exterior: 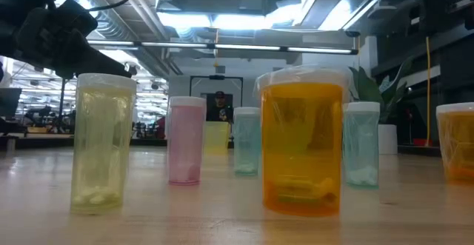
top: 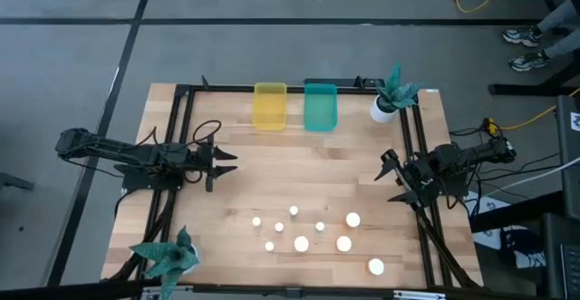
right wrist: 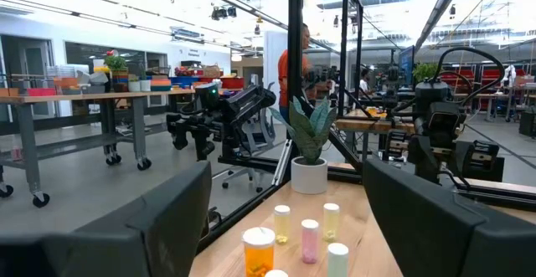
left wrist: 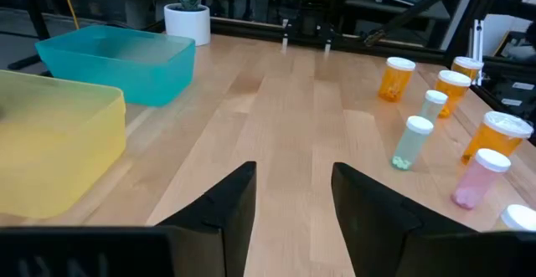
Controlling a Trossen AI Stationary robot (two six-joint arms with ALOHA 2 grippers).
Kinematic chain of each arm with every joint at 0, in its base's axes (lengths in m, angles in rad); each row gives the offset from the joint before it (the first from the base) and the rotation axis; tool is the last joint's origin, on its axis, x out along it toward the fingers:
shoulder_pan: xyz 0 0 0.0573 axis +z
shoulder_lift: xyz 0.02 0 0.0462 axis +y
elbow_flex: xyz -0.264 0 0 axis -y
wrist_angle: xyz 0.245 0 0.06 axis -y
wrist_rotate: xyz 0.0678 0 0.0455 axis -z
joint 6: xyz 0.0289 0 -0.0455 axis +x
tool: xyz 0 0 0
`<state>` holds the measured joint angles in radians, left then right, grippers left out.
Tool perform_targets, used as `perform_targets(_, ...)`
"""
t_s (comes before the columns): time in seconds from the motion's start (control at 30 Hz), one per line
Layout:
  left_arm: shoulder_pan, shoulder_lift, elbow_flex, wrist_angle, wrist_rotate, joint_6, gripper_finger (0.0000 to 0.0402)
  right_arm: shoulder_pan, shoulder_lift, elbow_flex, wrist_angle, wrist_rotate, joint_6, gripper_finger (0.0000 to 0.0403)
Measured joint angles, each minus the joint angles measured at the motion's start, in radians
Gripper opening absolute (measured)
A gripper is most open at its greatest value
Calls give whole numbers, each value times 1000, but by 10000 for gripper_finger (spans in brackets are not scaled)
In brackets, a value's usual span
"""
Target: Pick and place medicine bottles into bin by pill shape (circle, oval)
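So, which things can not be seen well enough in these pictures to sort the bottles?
- Pill shape: in the low view the yellow bottle and large orange bottle show only blurred pills at the bottom.
- From the high view, the bottles are only white caps, too small.
- An orange bottle is cut off by the low view's edge.
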<state>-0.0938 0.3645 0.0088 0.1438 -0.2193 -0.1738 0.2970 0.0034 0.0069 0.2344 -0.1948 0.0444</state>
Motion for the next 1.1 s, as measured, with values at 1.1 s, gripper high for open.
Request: perform_targets(1.1,0,0,0,0,0,0,150,0,0,0,37,10,3,314)
